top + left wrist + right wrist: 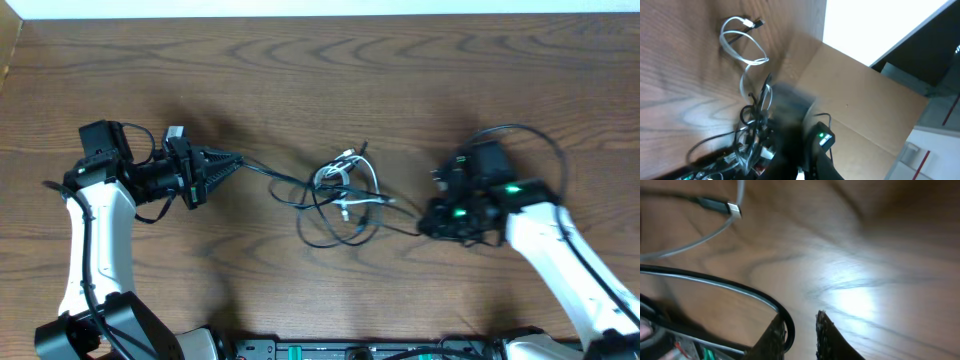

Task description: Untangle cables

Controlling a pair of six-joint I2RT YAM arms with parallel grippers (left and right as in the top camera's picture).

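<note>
A knot of black and white cables (345,195) lies mid-table. A black cable (270,175) runs left from it to my left gripper (232,162), whose fingers meet in a point on its end. In the blurred left wrist view the knot (755,120) and a white loop (742,45) show, and the fingers are a dark blur. My right gripper (425,222) sits low at the knot's right side. Its fingers stand slightly apart (800,315), and a black cable (715,282) curves through the gap against the left finger. A grey cable's plug (732,209) lies beyond.
The wooden table (300,80) ends at a white strip along the far edge. A cardboard panel (860,110) stands behind the right arm (822,140) in the left wrist view. A cardboard edge (10,50) shows at the table's far left corner.
</note>
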